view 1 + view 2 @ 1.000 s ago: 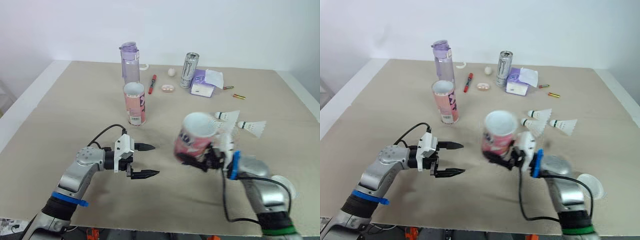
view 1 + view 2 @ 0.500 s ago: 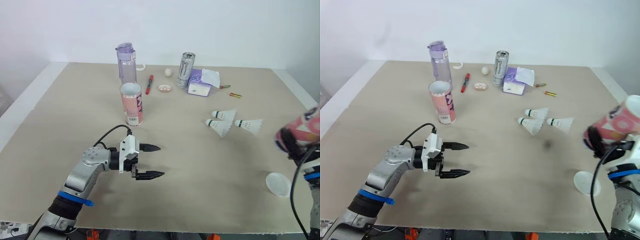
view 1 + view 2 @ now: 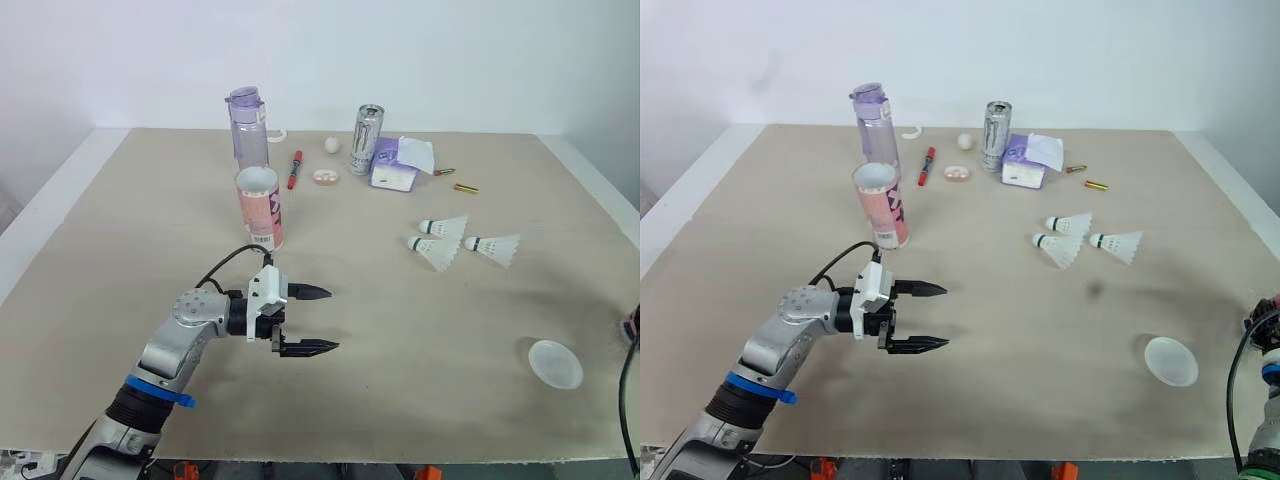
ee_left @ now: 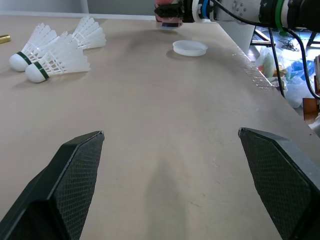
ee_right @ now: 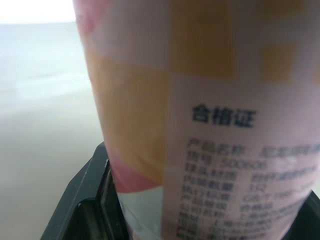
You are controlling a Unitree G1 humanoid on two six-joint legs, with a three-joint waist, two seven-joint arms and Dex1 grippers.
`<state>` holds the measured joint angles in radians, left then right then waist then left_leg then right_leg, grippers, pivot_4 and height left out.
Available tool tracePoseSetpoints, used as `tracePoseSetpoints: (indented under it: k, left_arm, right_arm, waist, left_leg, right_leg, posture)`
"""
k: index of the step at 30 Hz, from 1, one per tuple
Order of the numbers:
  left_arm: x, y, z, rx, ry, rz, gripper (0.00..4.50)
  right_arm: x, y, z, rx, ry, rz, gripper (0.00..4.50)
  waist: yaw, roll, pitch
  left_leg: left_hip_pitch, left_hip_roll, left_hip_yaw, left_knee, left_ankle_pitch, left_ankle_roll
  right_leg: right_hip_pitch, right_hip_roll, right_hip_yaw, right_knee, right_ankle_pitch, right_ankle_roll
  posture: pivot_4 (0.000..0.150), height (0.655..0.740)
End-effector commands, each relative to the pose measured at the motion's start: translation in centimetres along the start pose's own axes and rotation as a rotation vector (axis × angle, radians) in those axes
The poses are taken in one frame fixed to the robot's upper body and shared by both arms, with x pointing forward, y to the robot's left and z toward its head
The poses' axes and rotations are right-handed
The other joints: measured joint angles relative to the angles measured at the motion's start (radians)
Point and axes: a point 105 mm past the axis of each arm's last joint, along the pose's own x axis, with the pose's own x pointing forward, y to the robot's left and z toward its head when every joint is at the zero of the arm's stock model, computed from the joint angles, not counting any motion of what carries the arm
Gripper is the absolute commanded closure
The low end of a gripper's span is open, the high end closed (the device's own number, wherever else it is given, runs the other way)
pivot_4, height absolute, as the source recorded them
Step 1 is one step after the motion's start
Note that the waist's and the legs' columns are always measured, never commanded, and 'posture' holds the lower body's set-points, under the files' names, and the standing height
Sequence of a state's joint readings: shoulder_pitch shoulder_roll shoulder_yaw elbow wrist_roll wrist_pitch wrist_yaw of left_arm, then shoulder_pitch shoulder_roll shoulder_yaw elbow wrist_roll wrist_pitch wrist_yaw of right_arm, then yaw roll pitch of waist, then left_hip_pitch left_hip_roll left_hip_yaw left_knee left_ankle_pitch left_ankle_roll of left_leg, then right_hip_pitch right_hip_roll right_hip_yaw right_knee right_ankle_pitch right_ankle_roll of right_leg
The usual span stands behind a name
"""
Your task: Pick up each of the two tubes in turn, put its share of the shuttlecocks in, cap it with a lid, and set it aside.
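Beige desk point(image 3: 120, 250) is carrying three shuttlecocks point(image 3: 440, 240), a lid point(image 3: 555, 362) and one upright tube point(image 3: 260, 208). Right gripper point(image 5: 197, 215) fingers are clamping the other tube point(image 5: 200, 100) by the right edge; left gripper point(image 3: 330, 320) is hovering wide open, empty. Setting it down by the right edge and letting go seems wise.

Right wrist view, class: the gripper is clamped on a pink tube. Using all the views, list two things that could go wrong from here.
1. The right gripper holds the pink tube near the table's right edge, so a slip there could well send it to the floor.
2. The three shuttlecocks lie bunched close together. If the open left gripper reaches for one, it may nudge the others away.
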<state>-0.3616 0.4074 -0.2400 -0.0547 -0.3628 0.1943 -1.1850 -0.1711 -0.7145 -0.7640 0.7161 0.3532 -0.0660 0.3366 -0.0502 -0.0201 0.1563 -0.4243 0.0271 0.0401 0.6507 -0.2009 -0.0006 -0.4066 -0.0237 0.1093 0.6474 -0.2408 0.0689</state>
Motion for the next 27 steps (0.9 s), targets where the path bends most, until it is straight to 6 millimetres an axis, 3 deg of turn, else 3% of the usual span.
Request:
tracePoseSetpoints:
  k: [1, 7, 12, 27]
  left_arm:
    - [0.2, 0.0, 0.9, 0.04, -0.015, -0.008, 0.0]
    - [0.2, -0.1, 0.7, 0.041, -0.012, -0.007, 0.0]
    - [0.2, -0.1, 0.7, 0.042, -0.009, -0.003, 0.0]
    - [0.4, -0.1, 0.5, 0.041, -0.004, -0.021, 0.0]
  right_arm:
    - [0.9, 0.1, 1.6, -0.028, -0.048, 0.005, 1.52]
    - [1.4, 1.1, 0.7, -0.04, -0.009, 0.039, 1.52]
    - [1.1, 1.1, 0.1, -0.05, 0.012, 0.042, 0.09]
    - [-1.3, 1.4, -0.8, -0.064, 0.03, 0.055, 0.09]
  waist:
    - [0.0, 0.0, 0.0]
    - [-0.003, -0.001, 0.001]
    - [-0.003, -0.001, 0.0]
    - [-0.001, -0.001, 0.0]
  left_leg:
    - [0.0, 0.0, 0.0, 0.0, 0.0, 0.0]
    - [0.001, 0.0, 0.001, 0.001, 0.0, 0.0]
    - [0.001, 0.0, 0.001, 0.001, 0.0, 0.0]
    - [0.0, 0.0, 0.0, 0.0, 0.0, 0.0]
  right_leg:
    - [0.0, 0.0, 0.0, 0.0, 0.0, 0.0]
    - [0.001, 0.0, 0.002, 0.0, 0.001, 0.001]
    - [0.001, 0.0, 0.002, 0.0, 0.001, 0.001]
    - [0.001, 0.0, 0.001, 0.0, 0.0, 0.001]
  posture:
    - [0.15, 0.74]
    - [0.15, 0.74]
    - [0.15, 0.74]
    - [0.15, 0.74]
